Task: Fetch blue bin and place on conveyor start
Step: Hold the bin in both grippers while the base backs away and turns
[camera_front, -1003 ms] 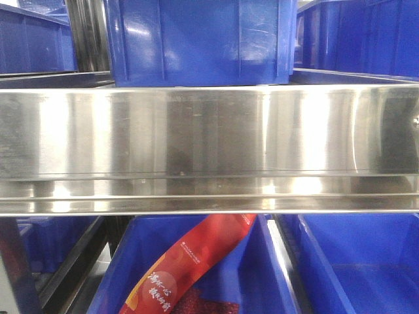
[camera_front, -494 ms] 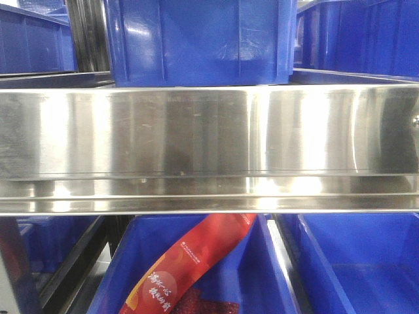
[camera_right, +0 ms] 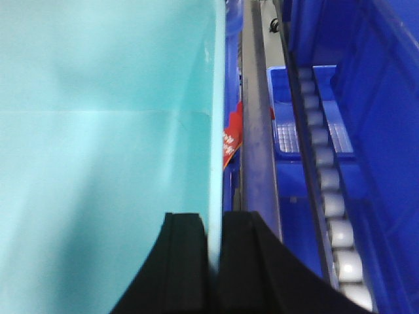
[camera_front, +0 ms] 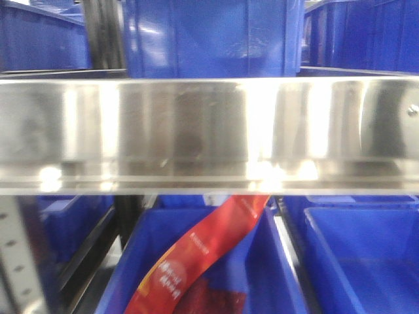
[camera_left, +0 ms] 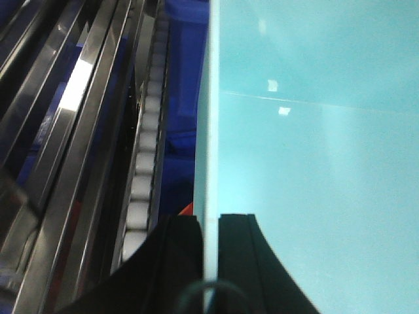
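The blue bin [camera_left: 314, 163] is a light cyan tub that fills the right of the left wrist view and the left of the right wrist view [camera_right: 105, 131]. My left gripper [camera_left: 210, 219] is shut on the bin's left wall, one black finger inside and one outside. My right gripper [camera_right: 215, 217] is shut on the bin's right wall in the same way. The bin and both grippers are out of the front view. The conveyor start is not in view.
A stainless-steel shelf beam [camera_front: 209, 131] crosses the front view close ahead. Dark blue crates stand above it [camera_front: 209, 36] and below it [camera_front: 366, 261]; one holds a red packet [camera_front: 203, 255]. Roller tracks [camera_left: 144, 157] [camera_right: 327, 190] run beside the bin.
The front view has shifted: the steel beam and the crates sit a little higher and further right in frame, and the picture is blurred.
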### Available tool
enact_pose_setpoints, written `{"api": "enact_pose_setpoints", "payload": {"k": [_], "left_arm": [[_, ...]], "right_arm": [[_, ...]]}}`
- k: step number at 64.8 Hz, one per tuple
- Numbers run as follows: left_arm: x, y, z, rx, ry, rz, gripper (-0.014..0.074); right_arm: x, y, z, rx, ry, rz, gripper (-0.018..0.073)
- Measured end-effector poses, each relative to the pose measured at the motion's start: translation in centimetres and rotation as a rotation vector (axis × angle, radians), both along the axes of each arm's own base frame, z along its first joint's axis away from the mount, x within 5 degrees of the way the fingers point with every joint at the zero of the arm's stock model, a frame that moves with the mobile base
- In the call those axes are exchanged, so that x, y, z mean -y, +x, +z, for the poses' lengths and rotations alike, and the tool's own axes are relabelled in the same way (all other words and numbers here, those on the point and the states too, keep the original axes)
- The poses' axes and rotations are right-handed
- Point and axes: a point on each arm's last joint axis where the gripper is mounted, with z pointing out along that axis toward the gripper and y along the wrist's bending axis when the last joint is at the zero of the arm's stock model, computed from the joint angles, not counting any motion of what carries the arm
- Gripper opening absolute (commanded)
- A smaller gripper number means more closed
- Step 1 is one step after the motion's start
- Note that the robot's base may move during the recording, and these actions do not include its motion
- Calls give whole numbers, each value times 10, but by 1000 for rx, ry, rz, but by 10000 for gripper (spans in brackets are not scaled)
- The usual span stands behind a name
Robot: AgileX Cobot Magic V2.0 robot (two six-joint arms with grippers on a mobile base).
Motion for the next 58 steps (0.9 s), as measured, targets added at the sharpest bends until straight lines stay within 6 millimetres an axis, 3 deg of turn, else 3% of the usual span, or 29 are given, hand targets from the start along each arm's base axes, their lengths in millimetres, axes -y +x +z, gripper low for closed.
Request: {"api": "enact_pose_setpoints", "payload": {"k": [58], "left_arm": [[0, 0, 0, 1, 2, -1, -111]], "right_arm": [[0, 0, 0, 0, -3, -1, -154]]}}
